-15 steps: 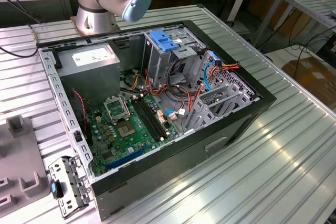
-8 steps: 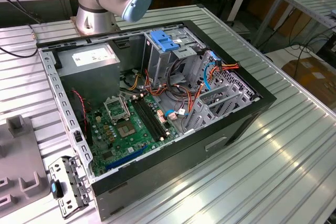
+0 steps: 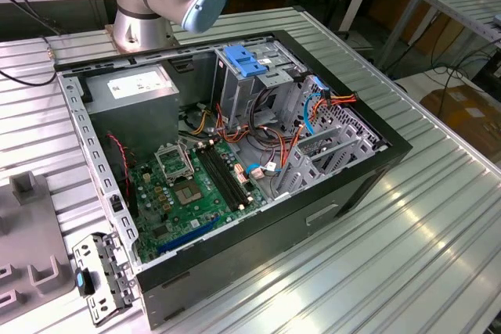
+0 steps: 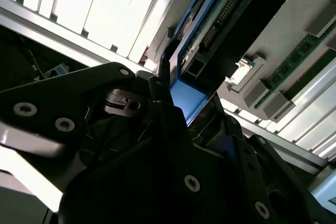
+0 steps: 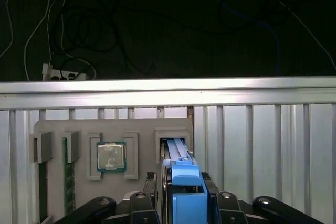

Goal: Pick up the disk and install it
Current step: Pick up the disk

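First, read the exterior view from its left. A grey moulded fixture lies at the edge of the ribbed desk, and a loose metal bracket with a blue clip lies just beside it. Next comes the open computer case, lying on its side. Inside it you see the power-supply box with its white sticker, then the green motherboard. After that come the drive cage, topped by a blue latch, and the bundled cables toward the exterior view's right. The arm's base stands beyond the case.

Now check the first wrist view. A parts tray rests on the desk near its edge. It holds a memory stick, then a processor, then the disk, which stands on edge in a tray pocket. The pincer is part open around the disk, with one black finger on each side of its blue carrier. In the second wrist view you see the connector end of the disk between those fingers.
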Controlling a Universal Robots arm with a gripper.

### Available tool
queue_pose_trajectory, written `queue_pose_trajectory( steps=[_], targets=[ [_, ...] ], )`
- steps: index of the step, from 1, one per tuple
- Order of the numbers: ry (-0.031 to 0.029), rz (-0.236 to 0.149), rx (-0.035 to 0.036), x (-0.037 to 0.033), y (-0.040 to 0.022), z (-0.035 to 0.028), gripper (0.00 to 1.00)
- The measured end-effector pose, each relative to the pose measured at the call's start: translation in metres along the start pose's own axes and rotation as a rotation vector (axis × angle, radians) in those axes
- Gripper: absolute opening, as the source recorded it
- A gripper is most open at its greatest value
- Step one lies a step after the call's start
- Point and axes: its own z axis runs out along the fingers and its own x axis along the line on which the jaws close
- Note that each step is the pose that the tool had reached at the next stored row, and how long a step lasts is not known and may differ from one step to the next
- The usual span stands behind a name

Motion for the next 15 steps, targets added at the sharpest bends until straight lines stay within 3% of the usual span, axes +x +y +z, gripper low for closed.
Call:
queue_pose_trajectory(
  steps=[15],
  targets=[
    [0.0023, 0.008, 0.0000, -0.0002, 0.0000, 0.0026, 0.45]
  ],
)
